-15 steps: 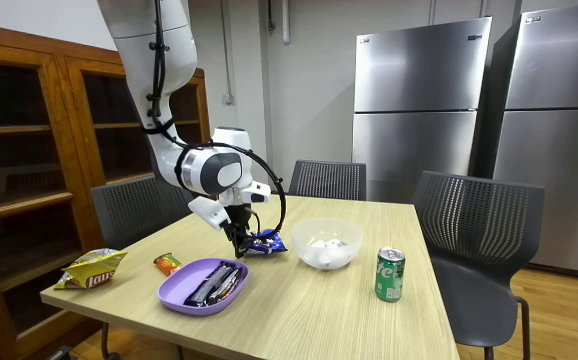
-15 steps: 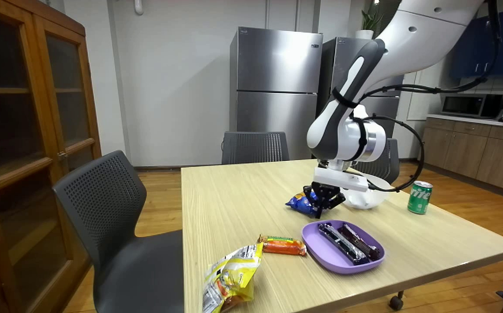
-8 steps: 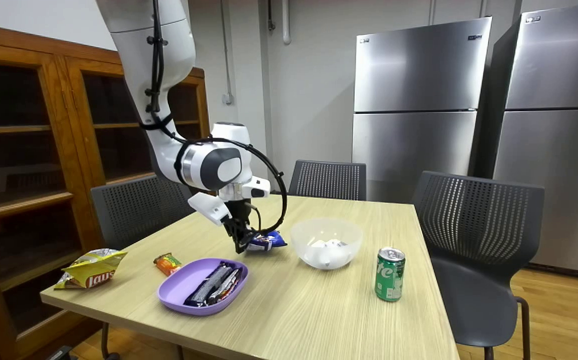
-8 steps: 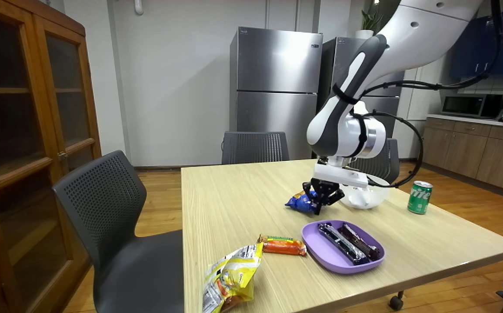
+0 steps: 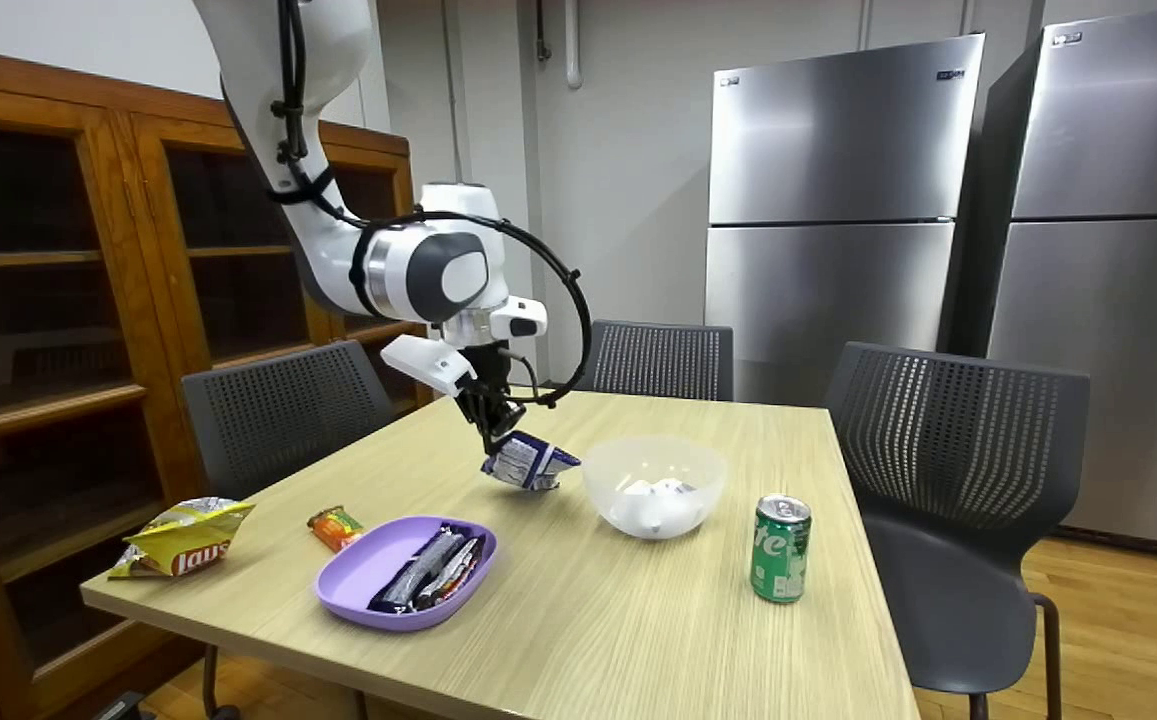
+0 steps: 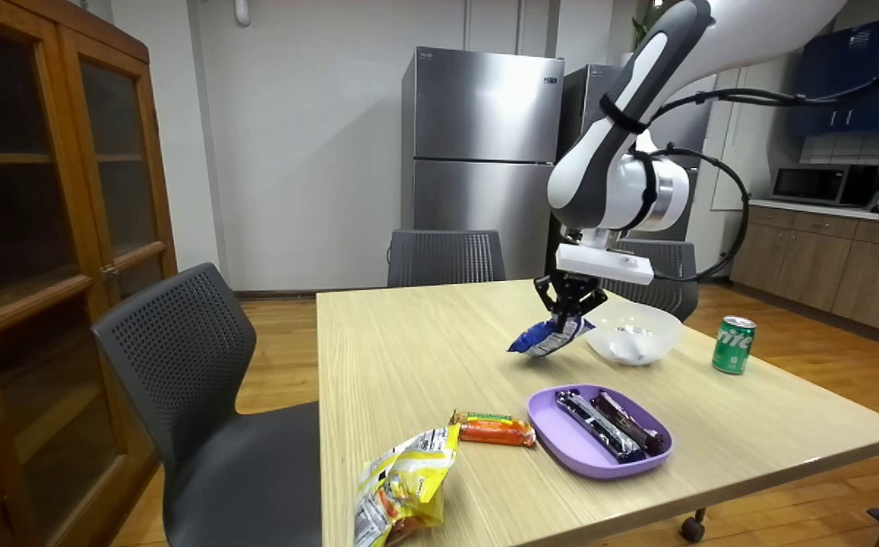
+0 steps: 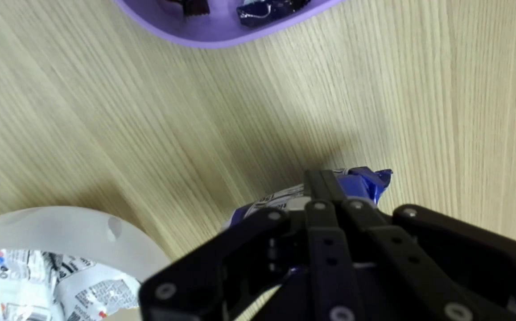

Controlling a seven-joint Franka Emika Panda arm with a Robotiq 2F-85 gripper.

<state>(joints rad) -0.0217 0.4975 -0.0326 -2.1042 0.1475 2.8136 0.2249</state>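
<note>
Kitchen-type room, steel fridge behind pale wood counter. Black pincer is clamped on blue snack bag near one end; bag tilts, apparently just above counter, between purple tray and frosted bowl. Possible trouble: edge-only hold on slick wrapper could let bag slip or twist; held this low, its loose corner could snag frosted bowl and nudge it. Containers: frosted bowl has white printed packets; purple tray has two dark-wrapped bars side by side. Also yellow bag, green can upright, orange-wrapped snack just beside tray.
</note>
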